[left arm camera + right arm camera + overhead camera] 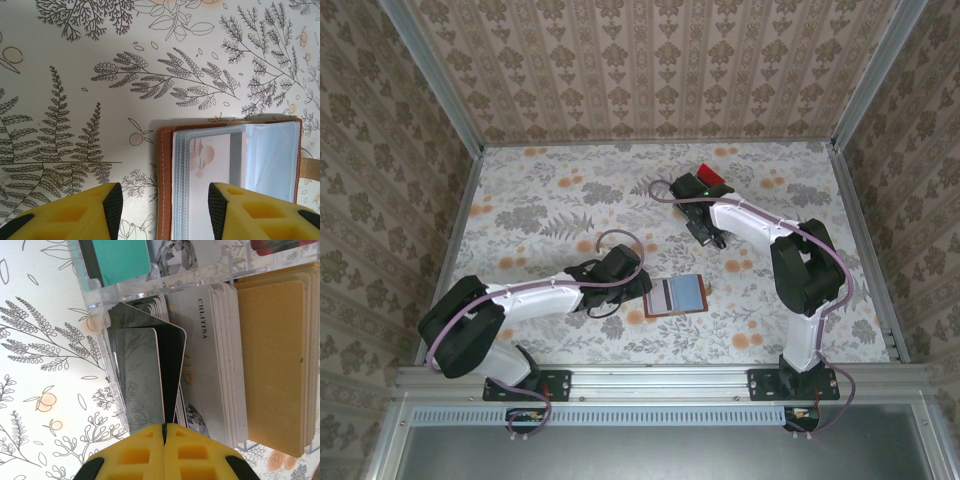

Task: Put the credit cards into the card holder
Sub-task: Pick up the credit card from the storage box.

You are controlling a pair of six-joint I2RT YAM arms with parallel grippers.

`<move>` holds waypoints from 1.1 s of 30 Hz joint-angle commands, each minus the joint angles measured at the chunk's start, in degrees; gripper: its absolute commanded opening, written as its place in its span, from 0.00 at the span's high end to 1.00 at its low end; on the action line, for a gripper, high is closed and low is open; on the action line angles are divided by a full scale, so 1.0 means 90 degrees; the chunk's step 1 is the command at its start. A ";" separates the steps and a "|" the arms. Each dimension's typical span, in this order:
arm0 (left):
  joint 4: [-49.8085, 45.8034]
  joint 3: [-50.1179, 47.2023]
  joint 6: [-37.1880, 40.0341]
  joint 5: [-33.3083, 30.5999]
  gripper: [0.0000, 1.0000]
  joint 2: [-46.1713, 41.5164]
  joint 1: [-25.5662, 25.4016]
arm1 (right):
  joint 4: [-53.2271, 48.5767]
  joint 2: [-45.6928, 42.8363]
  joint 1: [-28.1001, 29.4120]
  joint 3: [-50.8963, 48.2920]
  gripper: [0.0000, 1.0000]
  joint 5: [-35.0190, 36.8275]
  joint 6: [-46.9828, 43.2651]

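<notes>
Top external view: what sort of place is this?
Probably a closed robot test booth, not a home. Wallpapered walls in a metal frame surround a table with a floral cover, and two robot arms are bolted to a rail at its near edge.

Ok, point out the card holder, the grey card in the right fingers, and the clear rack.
card holder (pixel 230 165), left wrist view, inner clear pocket.
grey card (pixel 137 375), right wrist view, its glossy face.
clear rack (pixel 100 295), right wrist view, left wall.

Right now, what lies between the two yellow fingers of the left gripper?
Left wrist view: the left edge of the open brown leather card holder, with clear pockets, beside a strip of floral tablecloth.
</notes>
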 commanded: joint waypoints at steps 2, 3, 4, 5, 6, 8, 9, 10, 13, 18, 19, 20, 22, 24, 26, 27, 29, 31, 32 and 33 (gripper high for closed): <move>-0.0017 0.0151 0.0109 0.0058 0.49 0.0077 0.0017 | -0.0164 0.0017 -0.0023 0.0086 0.97 -0.0121 -0.0057; -0.0022 0.0163 0.0116 0.0055 0.49 0.0083 0.0014 | -0.0177 0.0066 -0.0030 0.0107 0.98 -0.0090 -0.0035; -0.0031 0.0178 0.0120 0.0059 0.49 0.0084 0.0015 | -0.0206 0.0110 -0.0033 0.0123 1.00 -0.0069 -0.0001; -0.0050 0.0191 0.0128 0.0055 0.49 0.0084 0.0021 | -0.0208 0.0119 -0.0033 0.0132 1.00 -0.0087 0.0027; -0.0061 0.0204 0.0124 0.0050 0.49 0.0077 0.0015 | -0.0208 0.0107 -0.0022 0.0124 1.00 -0.0116 0.0053; -0.0061 0.0203 0.0125 0.0055 0.49 0.0075 0.0014 | -0.0172 -0.0007 -0.0014 0.0105 1.00 -0.0087 0.0117; -0.0070 0.0203 0.0125 0.0057 0.49 0.0075 0.0017 | -0.0175 -0.0094 -0.0013 0.0105 1.00 -0.0097 0.0121; -0.0071 0.0194 0.0118 0.0058 0.49 0.0075 0.0021 | -0.0191 -0.0168 -0.0018 0.0103 1.00 -0.0114 0.0120; -0.0061 0.0183 0.0134 0.0054 0.49 0.0078 0.0019 | -0.0310 -0.0359 -0.0023 0.0113 1.00 -0.0216 0.0137; -0.0051 0.0231 0.0137 0.0070 0.49 0.0102 0.0014 | -0.0348 -0.0491 -0.0033 0.0056 1.00 -0.0131 0.0052; -0.0046 0.0247 0.0141 0.0074 0.49 0.0110 0.0014 | -0.0352 -0.0488 -0.0033 0.0063 1.00 -0.0117 0.0031; -0.0055 0.0266 0.0142 0.0091 0.49 0.0125 0.0018 | -0.0388 -0.0472 -0.0032 0.0095 1.00 -0.0131 0.0022; -0.0077 0.0299 0.0165 0.0098 0.49 0.0152 0.0015 | -0.0394 -0.0468 -0.0032 0.0134 1.00 -0.0195 -0.0002; -0.0090 0.0320 0.0178 0.0106 0.49 0.0155 0.0018 | -0.0318 -0.0470 -0.0042 0.0109 1.00 -0.0213 -0.0049; -0.0075 0.0330 0.0175 0.0098 0.49 0.0162 0.0015 | -0.0295 -0.0397 -0.0042 0.0120 1.00 -0.0211 -0.0113; -0.0082 0.0338 0.0171 0.0107 0.49 0.0175 0.0014 | -0.0358 -0.0347 -0.0041 0.0185 1.00 -0.0212 -0.0105; -0.0094 0.0355 0.0184 0.0114 0.49 0.0193 0.0017 | -0.0345 -0.0361 -0.0043 0.0212 1.00 -0.0255 -0.0076; -0.0081 0.0358 0.0184 0.0113 0.49 0.0208 0.0014 | -0.0080 -0.0466 -0.0061 0.0068 1.00 -0.0540 -0.0095; -0.0086 0.0358 0.0183 0.0117 0.49 0.0213 0.0017 | -0.0035 -0.0477 -0.0072 0.0056 1.00 -0.0583 -0.0081; -0.0086 0.0353 0.0188 0.0125 0.49 0.0212 0.0019 | -0.0042 -0.0471 -0.0072 0.0085 1.00 -0.0566 -0.0075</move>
